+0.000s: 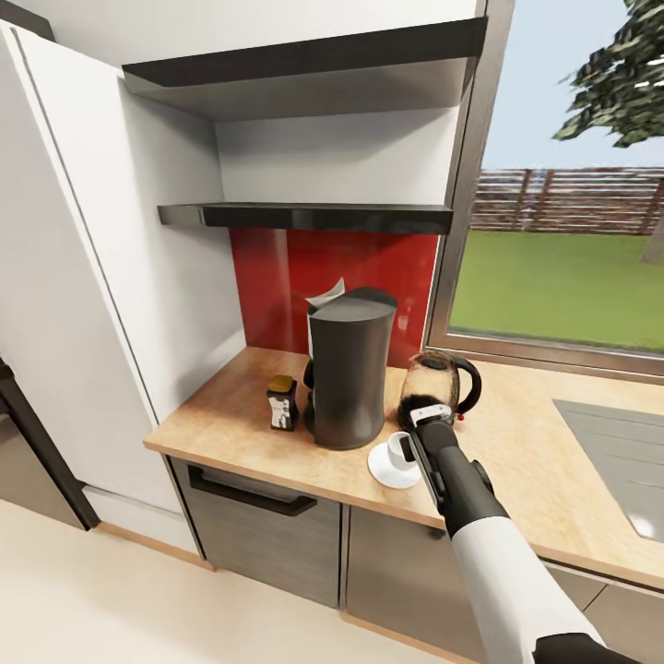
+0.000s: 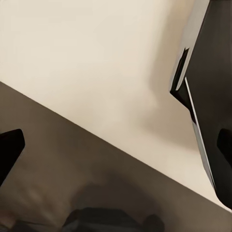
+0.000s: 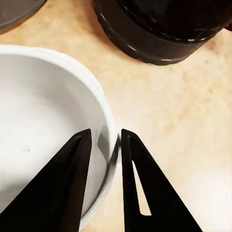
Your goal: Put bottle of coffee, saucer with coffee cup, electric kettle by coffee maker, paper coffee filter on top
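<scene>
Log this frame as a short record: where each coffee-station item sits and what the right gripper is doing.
coffee maker: upright on the kitchen countertop
paper coffee filter: on top of the coffee maker
bottle of coffee: on the counter, beside the coffee maker
electric kettle: on the counter, on the coffee maker's other side
saucer: on the counter in front, near the edge
coffee cup: on the saucer
right gripper: fingers straddle the cup's rim, one inside, one outside
kitchen shelf: nothing visible on it

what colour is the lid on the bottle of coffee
Golden-brown, on the bottle of coffee; clearest in the head view.
</scene>
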Motion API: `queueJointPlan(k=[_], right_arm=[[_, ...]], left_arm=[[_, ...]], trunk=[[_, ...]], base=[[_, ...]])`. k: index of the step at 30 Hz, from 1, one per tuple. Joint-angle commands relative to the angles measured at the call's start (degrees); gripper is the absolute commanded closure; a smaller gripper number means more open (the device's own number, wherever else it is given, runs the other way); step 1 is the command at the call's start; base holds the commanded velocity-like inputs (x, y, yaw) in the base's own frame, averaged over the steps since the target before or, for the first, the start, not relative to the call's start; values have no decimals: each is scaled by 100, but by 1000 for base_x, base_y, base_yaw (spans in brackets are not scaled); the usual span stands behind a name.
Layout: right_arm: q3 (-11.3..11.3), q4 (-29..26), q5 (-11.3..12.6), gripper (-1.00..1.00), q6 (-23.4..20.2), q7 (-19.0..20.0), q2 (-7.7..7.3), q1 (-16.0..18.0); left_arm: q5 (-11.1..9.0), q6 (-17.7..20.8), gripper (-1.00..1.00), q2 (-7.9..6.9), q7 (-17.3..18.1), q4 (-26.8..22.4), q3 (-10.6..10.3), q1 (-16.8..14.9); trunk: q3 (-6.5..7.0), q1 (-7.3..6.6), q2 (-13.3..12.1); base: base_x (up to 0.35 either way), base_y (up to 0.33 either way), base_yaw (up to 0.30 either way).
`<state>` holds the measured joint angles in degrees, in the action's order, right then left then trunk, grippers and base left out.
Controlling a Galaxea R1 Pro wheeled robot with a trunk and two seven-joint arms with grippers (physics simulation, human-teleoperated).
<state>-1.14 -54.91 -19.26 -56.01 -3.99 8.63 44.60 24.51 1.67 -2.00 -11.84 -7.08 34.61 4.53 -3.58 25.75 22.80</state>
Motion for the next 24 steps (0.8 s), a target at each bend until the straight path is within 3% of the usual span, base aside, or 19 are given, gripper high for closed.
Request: queueJointPlan(k=[1, 24], right_arm=[[-9, -2, 37, 100, -24, -31, -4, 5], [-1, 320, 37, 100, -24, -32, -19, 5]], left_arm=[[57, 17, -100, 1, -2, -13, 37, -2], [63, 17, -100, -2, -2, -11, 37, 2]], trunk=[[-11, 4, 12], [-11, 4, 12]], base=[[36, 0, 0], [33, 0, 0]])
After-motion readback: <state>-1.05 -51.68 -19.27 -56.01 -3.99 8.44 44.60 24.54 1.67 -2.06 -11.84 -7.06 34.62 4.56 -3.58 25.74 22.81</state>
